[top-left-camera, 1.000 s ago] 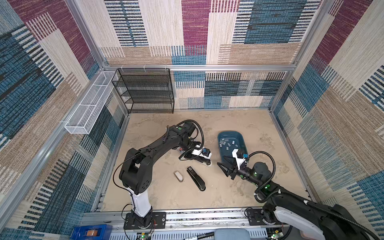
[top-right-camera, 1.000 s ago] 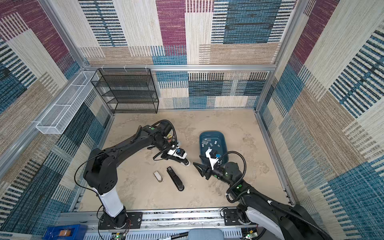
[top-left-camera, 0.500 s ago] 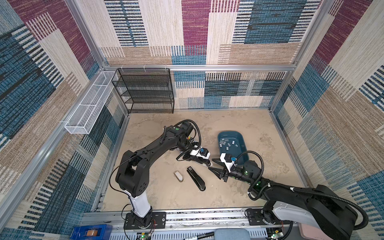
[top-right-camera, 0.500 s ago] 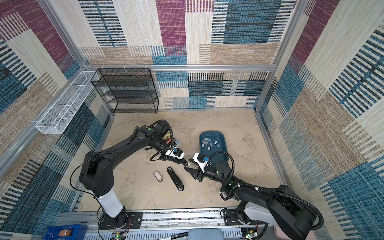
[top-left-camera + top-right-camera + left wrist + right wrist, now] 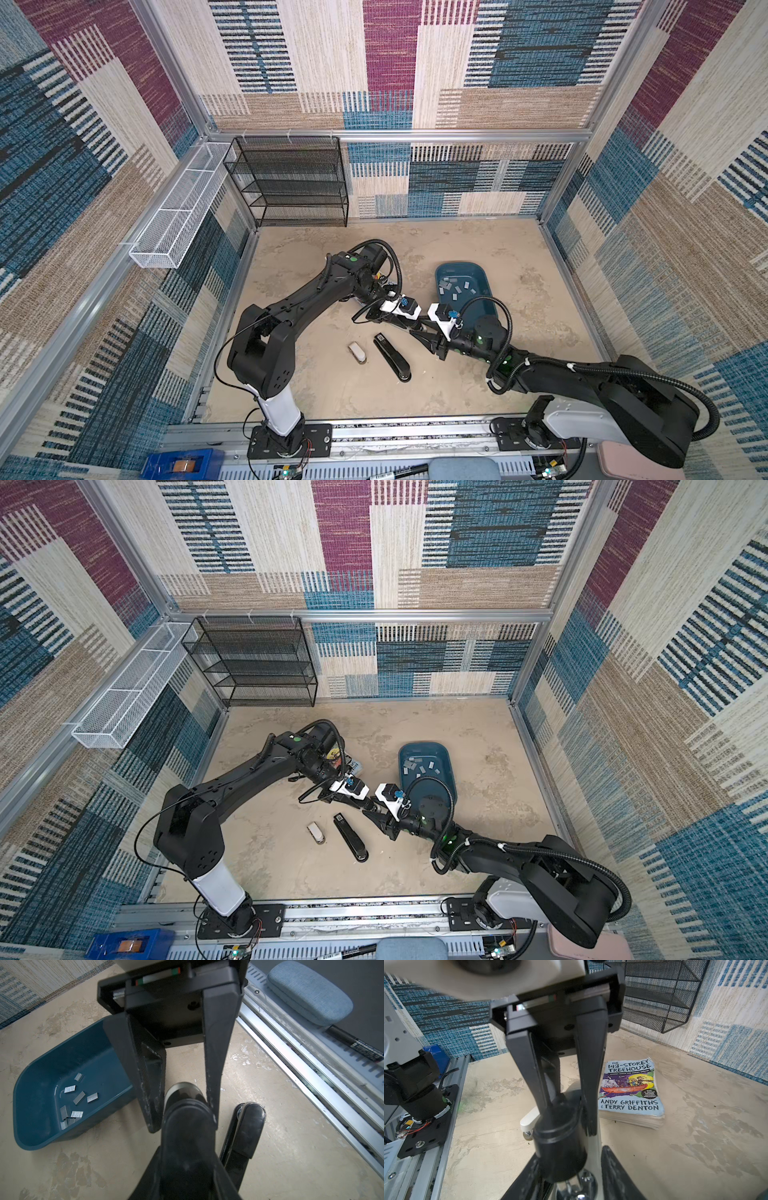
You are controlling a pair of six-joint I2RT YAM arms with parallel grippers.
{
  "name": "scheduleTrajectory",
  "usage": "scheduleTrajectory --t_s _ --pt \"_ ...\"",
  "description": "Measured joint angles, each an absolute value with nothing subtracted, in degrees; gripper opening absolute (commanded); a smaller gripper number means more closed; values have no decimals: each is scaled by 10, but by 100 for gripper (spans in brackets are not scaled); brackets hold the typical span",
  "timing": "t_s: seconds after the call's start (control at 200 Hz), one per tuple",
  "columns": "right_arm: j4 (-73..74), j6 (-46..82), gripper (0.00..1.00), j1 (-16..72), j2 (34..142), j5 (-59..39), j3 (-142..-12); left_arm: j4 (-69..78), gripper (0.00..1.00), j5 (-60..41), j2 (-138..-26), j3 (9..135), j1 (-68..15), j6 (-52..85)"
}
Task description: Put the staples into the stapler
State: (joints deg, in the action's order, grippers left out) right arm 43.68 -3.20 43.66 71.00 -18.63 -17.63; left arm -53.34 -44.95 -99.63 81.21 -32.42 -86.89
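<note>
staples [image 5: 79, 1097]: loose in the blue tub [image 5: 52, 1059], scattered flat on its floor, none in a gripper. tub sits right of centre in both top views, on the counter [image 5: 332, 395]. black stapler [image 5: 392, 357] lies flat on the counter, lower centre of both top views, apart from the tub, nothing touching it. small white object [image 5: 357, 352] just left of the stapler, not touching; can't tell what it is. both grippers meet just above-right of the stapler, between it and the tub. left gripper [image 5: 182, 1123] is clamped on a black rounded object [image 5: 187, 1136] with a silver end, held off the counter; can't tell what that object is. right gripper [image 5: 571, 1116] comes in from the opposite side, jaws straddling the same black object with fingers close against it; can't tell if it's actually gripping. paperback book [image 5: 629, 1088] lies flat on the counter beyond the grippers in the right wrist view, mostly hidden under the left arm in the top views. black wire rack [image 5: 291, 183] at the back wall, upper left of the counter; white mesh basket [image 5: 174, 216] on the left wall.
</note>
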Motion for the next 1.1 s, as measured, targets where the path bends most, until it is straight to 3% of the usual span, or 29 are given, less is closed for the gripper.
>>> scheduleTrajectory --t_s 0.205,0.295,0.806,0.957,1.102 --pt "420 -42 35 443 701 -180 -182 -532 0 -449 -996 815 -324 -864" --pt "416 -44 41 447 701 -175 -186 -533 0 -449 -996 817 -324 -862" --pt "387 -54 45 476 697 -128 -195 -542 0 -436 -996 820 -326 -850" --pt "382 -54 35 482 693 -119 -195 -543 0 -436 -996 820 -322 -843" --pt "379 -54 36 484 697 -114 -196 -545 0 -432 -996 820 -323 -842"
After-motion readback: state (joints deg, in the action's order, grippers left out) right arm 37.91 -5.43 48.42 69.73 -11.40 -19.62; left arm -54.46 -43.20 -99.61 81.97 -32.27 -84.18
